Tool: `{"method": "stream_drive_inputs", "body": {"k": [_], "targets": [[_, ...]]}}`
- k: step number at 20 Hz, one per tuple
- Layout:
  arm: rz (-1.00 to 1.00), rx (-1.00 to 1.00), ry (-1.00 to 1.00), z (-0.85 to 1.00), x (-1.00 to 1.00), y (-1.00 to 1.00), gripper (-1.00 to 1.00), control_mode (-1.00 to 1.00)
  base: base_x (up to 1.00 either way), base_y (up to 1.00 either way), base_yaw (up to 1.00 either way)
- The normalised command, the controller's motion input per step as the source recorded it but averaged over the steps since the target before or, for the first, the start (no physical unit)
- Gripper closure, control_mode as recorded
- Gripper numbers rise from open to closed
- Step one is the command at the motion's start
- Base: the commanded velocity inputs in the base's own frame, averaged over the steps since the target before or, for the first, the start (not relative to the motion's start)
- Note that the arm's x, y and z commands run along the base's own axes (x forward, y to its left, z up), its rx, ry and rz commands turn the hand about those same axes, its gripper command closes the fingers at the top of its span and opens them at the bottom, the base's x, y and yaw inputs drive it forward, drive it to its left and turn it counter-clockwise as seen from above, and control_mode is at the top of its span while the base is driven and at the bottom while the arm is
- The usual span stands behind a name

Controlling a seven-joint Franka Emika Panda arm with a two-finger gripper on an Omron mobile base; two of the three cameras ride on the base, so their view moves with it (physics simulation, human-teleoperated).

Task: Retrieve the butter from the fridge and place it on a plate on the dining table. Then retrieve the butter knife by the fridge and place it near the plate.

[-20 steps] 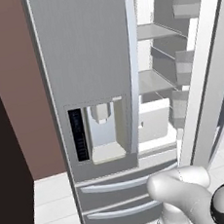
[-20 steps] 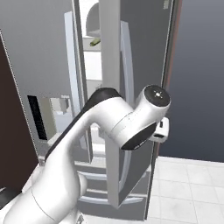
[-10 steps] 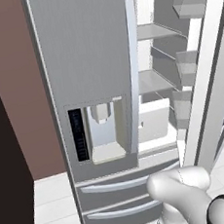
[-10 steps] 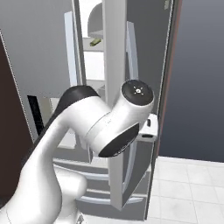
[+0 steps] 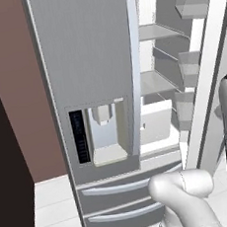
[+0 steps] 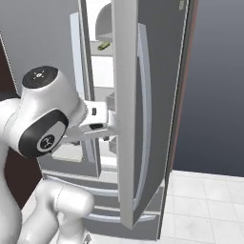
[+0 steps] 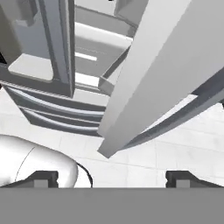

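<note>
Fridge point(image 5: 95, 63) fills the left base view: its left door is shut, with the water dispenser point(image 5: 105, 133) set into it and a long upright handle point(image 5: 133, 73) along its edge. Beside that, the right half stands open, showing pale shelves point(image 5: 156, 31) one above another and two drawers point(image 5: 127, 198) below. The right door's point(image 5: 208, 75) white edge cuts across the right side of this view.

From the right base view, the open door point(image 6: 136, 109) stands edge-on in the middle, its handle point(image 6: 145, 119) running down its outer face. The white arm point(image 6: 45, 119) reaches across from the left, and its hand point(image 6: 112, 126) sits just at the door's inner edge, partly hidden behind it. High inside the fridge a small greenish-yellow thing point(image 6: 103, 46) lies on a shelf; I cannot tell whether it is the butter.

Looking along the hand, its two dark fingertips point(image 7: 43, 178) stand far apart at the bottom with nothing between them, so the hand is open and holds nothing. Ahead of them lie the white tiled floor point(image 7: 144, 162), the door's lower corner point(image 7: 131, 131) and the drawers.
</note>
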Motion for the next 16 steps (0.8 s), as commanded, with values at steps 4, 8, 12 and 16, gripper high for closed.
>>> {"method": "stream_drive_inputs", "body": {"k": [4, 8, 12, 16], "targets": [[0.0, -0.58, 0.21, -0.1, 0.0, 0.97, -1.0, -1.0, 0.0, 0.0, 0.0], [0.0, -0.52, 0.27, -0.03, 0.22, 0.92, -1.0, -1.0, 0.0, 0.0, 0.0], [-0.09, -0.48, 0.24, 0.07, 0.79, 0.34, -1.0, -1.0, 0.0, 0.0, 0.0], [-0.11, -0.52, 0.09, 0.0, 0.92, 0.06, -1.0, -1.0, 0.0, 0.0, 0.0]]}}
